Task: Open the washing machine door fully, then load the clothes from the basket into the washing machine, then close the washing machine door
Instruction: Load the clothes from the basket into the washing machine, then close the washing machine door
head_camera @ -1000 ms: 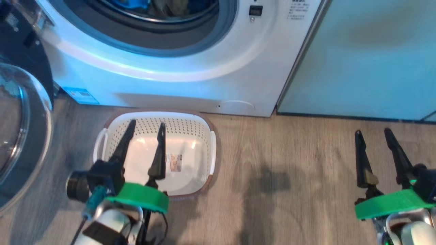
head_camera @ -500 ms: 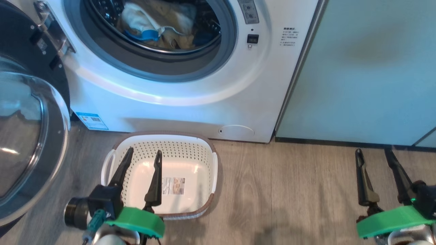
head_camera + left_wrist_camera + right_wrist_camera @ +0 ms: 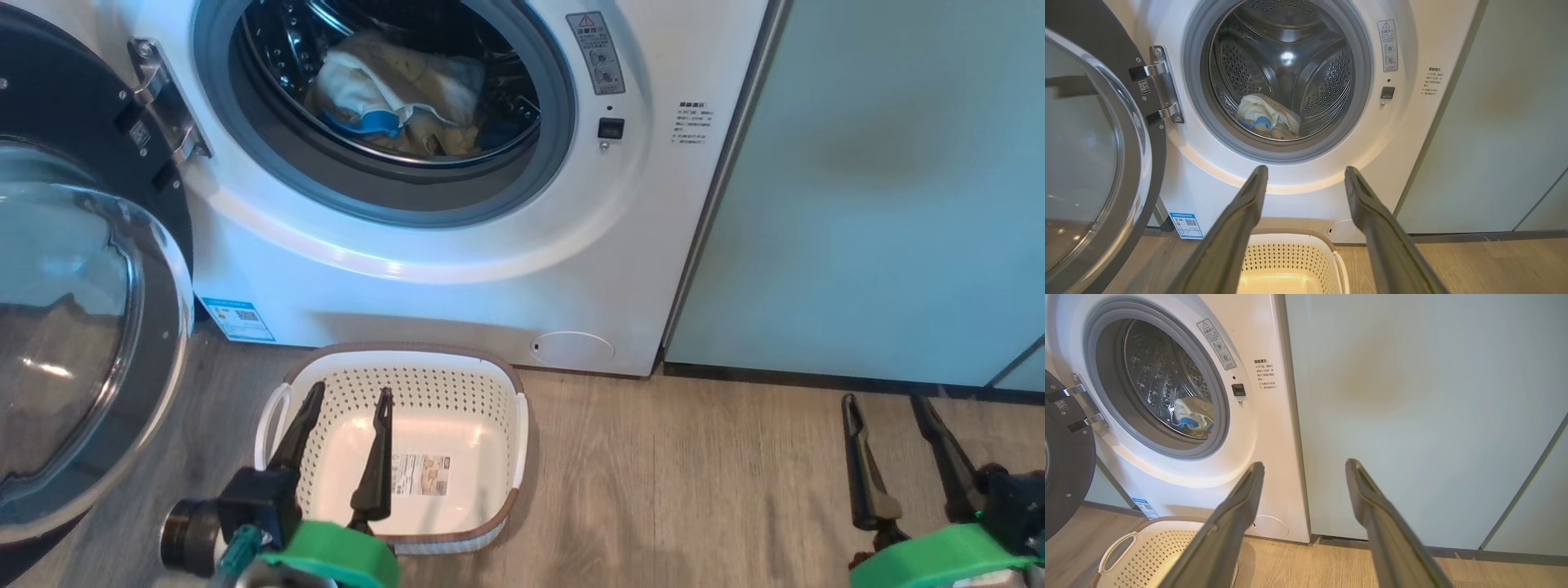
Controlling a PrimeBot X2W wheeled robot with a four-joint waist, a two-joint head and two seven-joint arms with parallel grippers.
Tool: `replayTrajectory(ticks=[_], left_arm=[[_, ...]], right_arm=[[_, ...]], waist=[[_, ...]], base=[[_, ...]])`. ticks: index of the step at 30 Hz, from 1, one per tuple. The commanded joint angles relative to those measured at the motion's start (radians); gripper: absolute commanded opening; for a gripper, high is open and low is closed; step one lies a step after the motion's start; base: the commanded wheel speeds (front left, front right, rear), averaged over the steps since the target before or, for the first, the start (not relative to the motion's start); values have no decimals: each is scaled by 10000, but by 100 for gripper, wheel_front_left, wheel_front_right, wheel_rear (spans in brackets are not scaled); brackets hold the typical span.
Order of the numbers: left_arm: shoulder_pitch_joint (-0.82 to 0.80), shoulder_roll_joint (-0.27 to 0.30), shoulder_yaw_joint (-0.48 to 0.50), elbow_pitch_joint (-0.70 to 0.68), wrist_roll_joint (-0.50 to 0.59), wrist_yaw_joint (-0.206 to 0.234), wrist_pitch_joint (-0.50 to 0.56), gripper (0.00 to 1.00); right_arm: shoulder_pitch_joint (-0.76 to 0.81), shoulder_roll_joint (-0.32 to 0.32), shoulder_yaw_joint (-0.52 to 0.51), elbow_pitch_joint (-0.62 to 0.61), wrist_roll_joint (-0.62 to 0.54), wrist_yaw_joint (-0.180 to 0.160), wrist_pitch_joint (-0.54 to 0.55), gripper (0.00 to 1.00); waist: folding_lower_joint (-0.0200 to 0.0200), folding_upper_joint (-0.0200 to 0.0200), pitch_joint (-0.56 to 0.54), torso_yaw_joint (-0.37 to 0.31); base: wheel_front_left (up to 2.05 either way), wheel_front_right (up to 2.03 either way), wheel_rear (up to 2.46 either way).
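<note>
On the floor (image 3: 694,490), grey-brown wood-look planks run from the near edge up to the washing machine (image 3: 457,294) at far left and a pale green cabinet (image 3: 882,204) at far right, the two standing side by side. The washing machine door (image 3: 73,343) is swung wide open to the left on its steel hinge (image 3: 167,114), with its glass bowl bulging toward the near side. A blue QR sticker (image 3: 237,318) sits at the machine's lower left corner and a small round panel cover (image 3: 571,349) at its lower right.

The steel drum (image 3: 1286,49) holds the clothes (image 3: 392,98), a pale cream bundle with a blue piece, lying at its bottom behind the grey gasket (image 3: 392,200). The basket (image 3: 408,349) stands on the floor just in front of the machine, below the porthole; its bare white bottom shows a label sticker (image 3: 420,474).

The left end effector (image 3: 349,390) hangs over the basket's near left part, its fingers spread wide and gripping nothing. The right end effector (image 3: 883,400) is well to the right over bare floor before the cabinet, also spread wide and gripping nothing.
</note>
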Motion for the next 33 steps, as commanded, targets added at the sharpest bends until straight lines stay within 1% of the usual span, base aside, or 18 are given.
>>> replayTrajectory(ticks=[1, 33], left_arm=[[-272, 136, 392, -215, 80, 1331, -66, 100], [-150, 118, 511, -234, 291, 1316, -66, 100]], right_arm=[[-234, -62, 249, -404, -51, -29, 19, 100], [-309, -62, 338, -190, 121, -29, -84, 100]], waist=[[0, 0, -22, -6], [0, 0, -58, -218]], base=[[0, 0, 0], [-1, 1, 0]])
